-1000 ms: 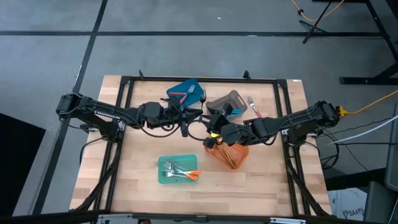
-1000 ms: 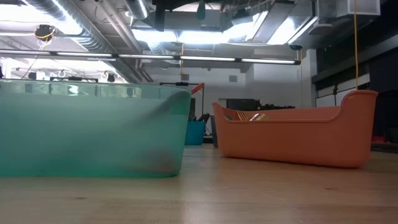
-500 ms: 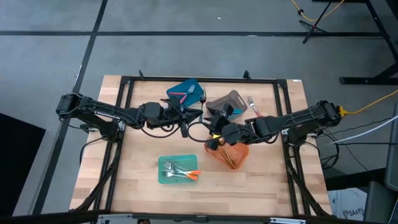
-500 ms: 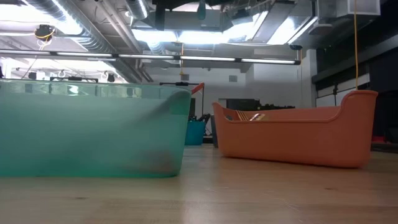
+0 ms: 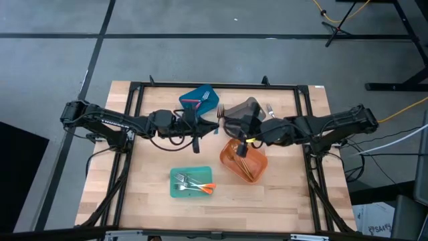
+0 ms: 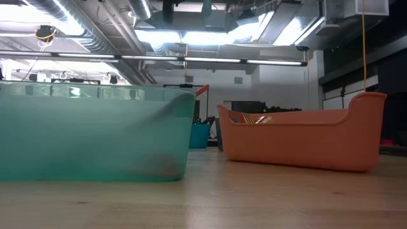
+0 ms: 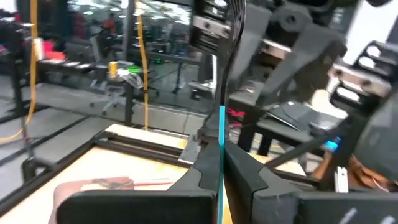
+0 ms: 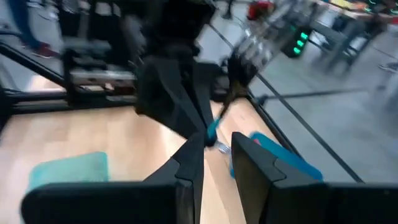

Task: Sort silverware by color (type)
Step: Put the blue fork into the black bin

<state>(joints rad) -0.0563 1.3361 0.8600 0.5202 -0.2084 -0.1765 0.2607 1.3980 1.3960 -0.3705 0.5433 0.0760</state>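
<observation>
Four bins sit on the counter [image 5: 154,201]. The left pincer [image 5: 215,124] is clamped on a blue-handled fork [image 7: 221,134]; the right pincer [image 5: 231,125], narrowly parted, is just beside it.

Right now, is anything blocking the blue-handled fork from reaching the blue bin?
Nothing visible does. The left claw holds the blue-handled fork upright just beside the blue bin, and the high view shows only open space between them.

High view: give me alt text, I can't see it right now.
Both arms meet mid-table: the left pincer holds a fork upright beside the right pincer. Around them sit blue, grey, orange and teal bins; the teal bin holds several forks.
</observation>
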